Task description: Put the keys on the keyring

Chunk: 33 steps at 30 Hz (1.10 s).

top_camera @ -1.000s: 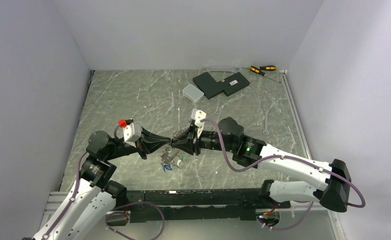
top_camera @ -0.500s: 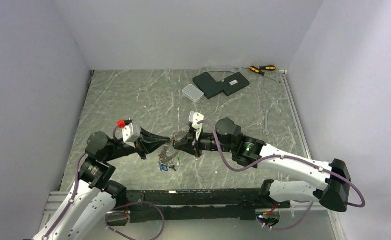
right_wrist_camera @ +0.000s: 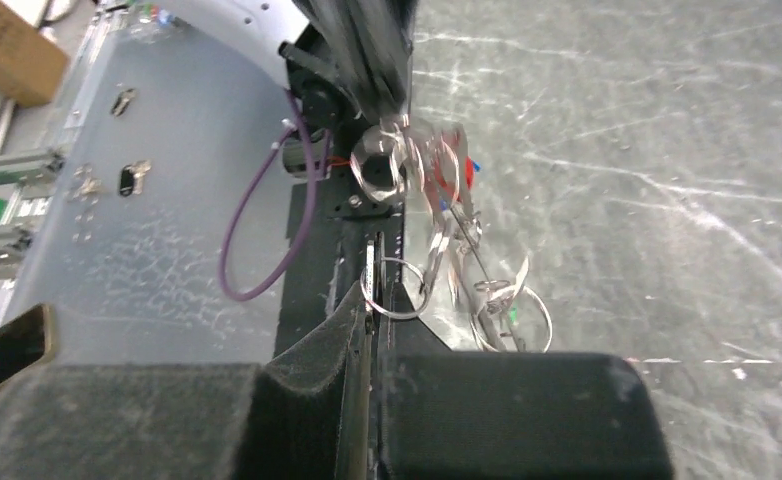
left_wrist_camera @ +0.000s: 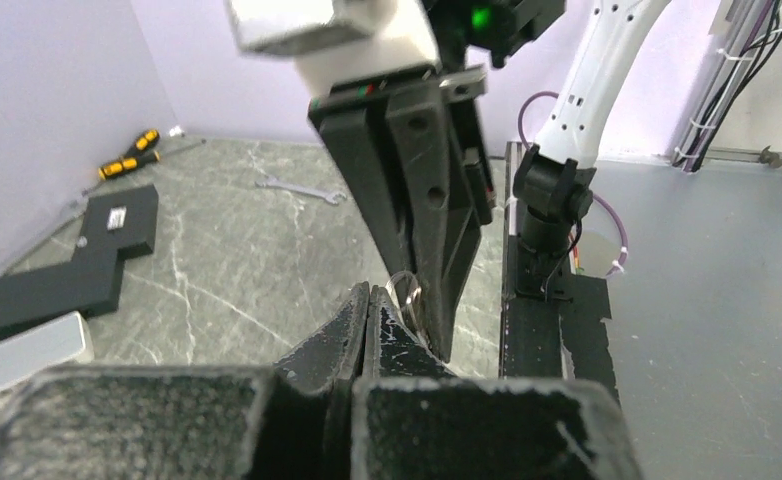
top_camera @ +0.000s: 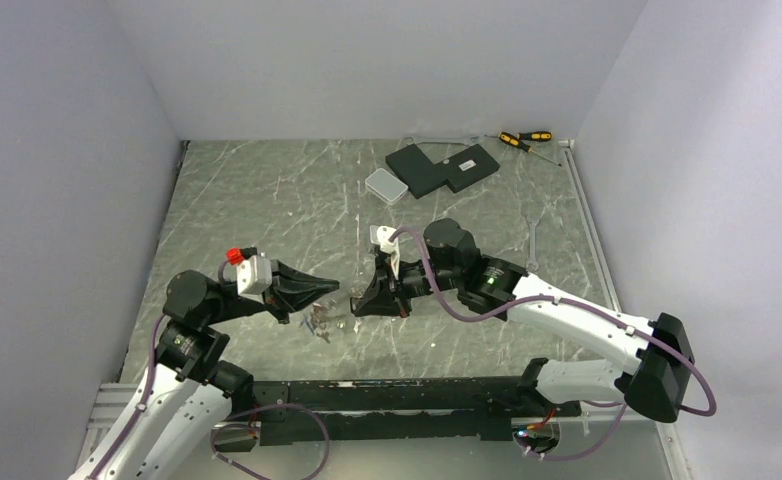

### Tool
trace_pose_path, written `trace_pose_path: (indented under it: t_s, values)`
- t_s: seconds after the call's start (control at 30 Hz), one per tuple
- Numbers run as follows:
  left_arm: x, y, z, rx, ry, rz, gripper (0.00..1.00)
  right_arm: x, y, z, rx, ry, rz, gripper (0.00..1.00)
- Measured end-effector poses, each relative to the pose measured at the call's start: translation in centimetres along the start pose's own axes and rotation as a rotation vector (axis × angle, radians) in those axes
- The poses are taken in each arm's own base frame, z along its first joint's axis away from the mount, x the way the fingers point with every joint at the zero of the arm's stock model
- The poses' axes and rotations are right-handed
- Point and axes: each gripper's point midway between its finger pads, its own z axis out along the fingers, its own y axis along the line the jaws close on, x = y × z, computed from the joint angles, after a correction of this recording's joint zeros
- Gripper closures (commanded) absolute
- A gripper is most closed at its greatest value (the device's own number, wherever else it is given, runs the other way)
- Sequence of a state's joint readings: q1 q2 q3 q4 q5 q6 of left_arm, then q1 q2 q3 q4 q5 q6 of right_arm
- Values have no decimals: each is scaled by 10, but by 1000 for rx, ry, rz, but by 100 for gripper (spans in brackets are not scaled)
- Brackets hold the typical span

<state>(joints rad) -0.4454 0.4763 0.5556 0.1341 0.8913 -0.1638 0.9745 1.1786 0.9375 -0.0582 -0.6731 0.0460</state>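
As the two claws meet tip to tip toward the bench's point(top_camera: 267, 200) near edge, the right gripper point(top_camera: 359, 303) is clamped on the thin keyring's point(right_wrist_camera: 398, 288) rim, open face toward that wrist. The left gripper point(top_camera: 333, 292) is empty beside the keys point(right_wrist_camera: 447, 200), which dangle lengthwise downward.

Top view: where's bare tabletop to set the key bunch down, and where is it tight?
Bare: the table at far left, from the left wall to the white box. Crowded: the far right, with black block, screwdrivers and wrench, and the middle, where right claw holds the key bunch beside the empty left claw.
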Motion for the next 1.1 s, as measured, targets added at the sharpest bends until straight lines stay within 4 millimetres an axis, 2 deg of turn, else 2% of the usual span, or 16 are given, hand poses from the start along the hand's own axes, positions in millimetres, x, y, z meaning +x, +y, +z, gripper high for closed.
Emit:
trace_pose_path:
  t_s: [0.2,0.37,0.57,0.63,0.87,1.1]
  values:
    - [-23,-7,0,29,-78,62,100,20,0,-5,-74,65,114,100]
    - [-27,-8,0,33,-91,74,100,19,2,-3,-110,78,152,100]
    - [-11,-4,1,35,-9,70,46,11,18,-11,-207,137,107,100]
    - [-6,-4,2,51,14,59,41,8,22,-13,-244,164,75,100]
    - [8,-9,10,146,53,-40,42,13,42,-30,-377,254,18,100]
    - [13,-29,16,273,67,-104,38,13,55,-40,-463,294,2,100]
